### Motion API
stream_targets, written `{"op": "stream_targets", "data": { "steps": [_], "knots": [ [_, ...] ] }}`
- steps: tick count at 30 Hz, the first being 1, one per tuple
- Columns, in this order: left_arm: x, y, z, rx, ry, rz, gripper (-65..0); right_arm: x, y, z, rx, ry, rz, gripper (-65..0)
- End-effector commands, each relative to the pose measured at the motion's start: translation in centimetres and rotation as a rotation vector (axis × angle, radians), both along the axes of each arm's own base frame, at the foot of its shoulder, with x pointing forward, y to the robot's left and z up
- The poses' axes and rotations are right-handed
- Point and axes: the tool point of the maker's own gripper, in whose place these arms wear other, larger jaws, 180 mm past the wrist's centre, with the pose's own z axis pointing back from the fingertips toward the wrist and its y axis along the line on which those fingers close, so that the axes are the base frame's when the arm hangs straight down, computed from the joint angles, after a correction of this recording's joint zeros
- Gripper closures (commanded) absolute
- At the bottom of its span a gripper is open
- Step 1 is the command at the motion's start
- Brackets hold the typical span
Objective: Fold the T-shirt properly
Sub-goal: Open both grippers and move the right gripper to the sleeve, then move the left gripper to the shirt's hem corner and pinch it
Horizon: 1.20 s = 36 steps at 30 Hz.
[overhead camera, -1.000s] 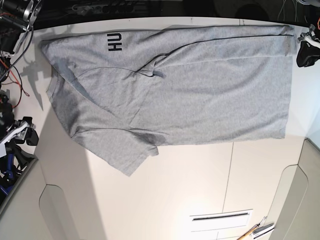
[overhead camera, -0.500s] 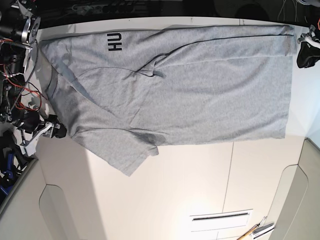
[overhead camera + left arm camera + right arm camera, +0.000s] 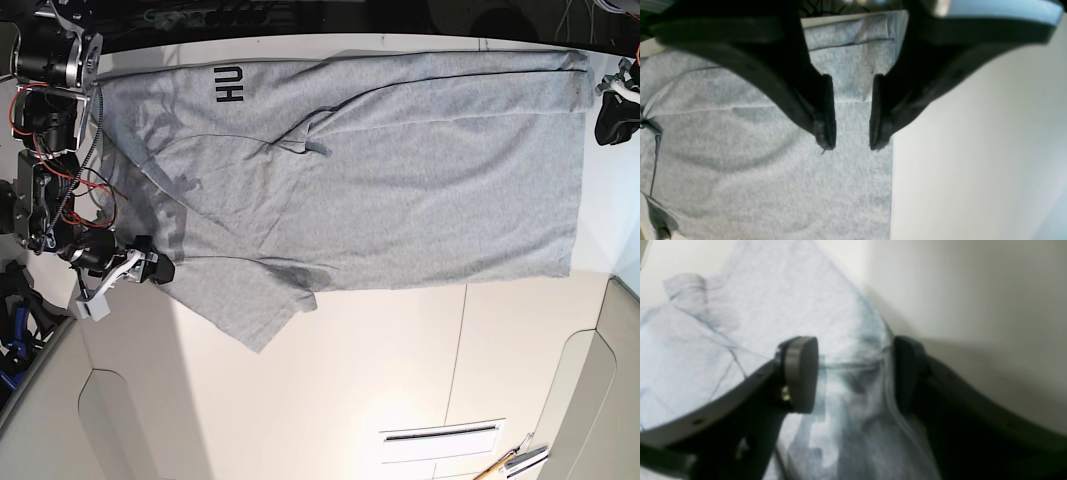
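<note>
The grey T-shirt (image 3: 400,180) lies on the white table (image 3: 400,350), its far side already folded over, with black letters "HU" (image 3: 229,84) near its far left corner. My right gripper (image 3: 150,268) is at the shirt's left edge, just above the lower sleeve (image 3: 255,310). In the right wrist view this gripper (image 3: 853,380) is open wide, and the rumpled edge of the shirt (image 3: 853,340) lies between its fingers. My left gripper (image 3: 612,108) sits at the shirt's far right corner. In the left wrist view it (image 3: 851,143) is open over the shirt (image 3: 773,166) near the hem, holding nothing.
Red wires and the right arm's body (image 3: 50,150) fill the left edge of the base view. A panel with a slot (image 3: 440,437) and a pencil-like tool (image 3: 515,462) lie at the table's near side. Raised pale panels (image 3: 590,400) flank the near corners.
My right arm has swung in from the left margin to the shirt's left edge by the sleeve, its shadow now on the cloth. The left arm has stayed put.
</note>
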Motion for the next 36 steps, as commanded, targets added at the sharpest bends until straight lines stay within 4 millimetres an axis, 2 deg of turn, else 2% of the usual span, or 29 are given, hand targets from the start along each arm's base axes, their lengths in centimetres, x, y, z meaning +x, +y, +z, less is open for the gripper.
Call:
{"op": "stream_targets", "data": {
  "steps": [1, 5, 6, 7, 10, 15, 19, 22, 27, 29, 31, 34, 36],
  "knots": [
    [0.6, 0.2, 1.2, 0.014, -0.04, -0.013, -21.5, -0.3, -0.2, -0.2, -0.035, 0.033, 0.023, -35.6],
    [0.6, 0.2, 1.2, 0.014, -0.04, -0.013, -21.5, -0.3, -0.2, -0.2, -0.035, 0.034, 0.023, -34.6],
    [0.6, 0.2, 1.2, 0.014, -0.04, -0.013, -21.5, -0.3, -0.3, -0.3, -0.043, 0.036, 0.025, -31.0],
    [0.6, 0.2, 1.2, 0.013, -0.04, -0.013, -21.5, -0.4, -0.4, -0.4, -0.054, 0.04, 0.027, -25.1],
    [1.0, 0.2, 1.4, 0.013, -0.053, -0.012, -21.5, -0.6, -0.7, -0.7, -0.081, 0.05, 0.032, 0.0],
    [3.6, 0.5, 2.8, 0.029, -0.133, -0.006, -21.6, -0.7, -0.8, -0.9, -0.091, 0.055, 0.034, 0.0],
    [6.7, 3.1, 4.0, 0.101, -0.212, 0.089, -21.6, -0.9, -1.0, -1.1, -0.103, 0.061, 0.036, 0.0],
    [8.4, 4.6, 3.8, 0.069, -0.242, 0.149, -21.6, -0.8, -1.0, -1.1, -0.103, 0.06, 0.037, 0.0],
    [10.7, 7.0, 1.3, -0.027, -0.217, 0.216, -21.6, -0.8, -1.0, -1.1, -0.102, 0.06, 0.036, 0.0],
    [11.6, 7.4, -0.1, -0.071, -0.189, 0.231, -21.6, -0.8, -1.0, -1.1, -0.102, 0.06, 0.036, 0.0],
    [12.5, 7.0, -1.5, -0.115, -0.162, 0.231, -23.2, -0.8, -1.0, -1.1, -0.102, 0.06, 0.036, 0.0],
    [13.6, 5.4, -3.4, -0.159, -0.118, 0.205, -30.9, -0.9, -1.0, -1.1, -0.102, 0.061, 0.037, 0.0],
    [14.6, 4.4, -4.1, -0.167, -0.112, 0.181, -32.3, -0.9, -1.0, -1.1, -0.102, 0.062, 0.037, 0.0]
  ]
}}
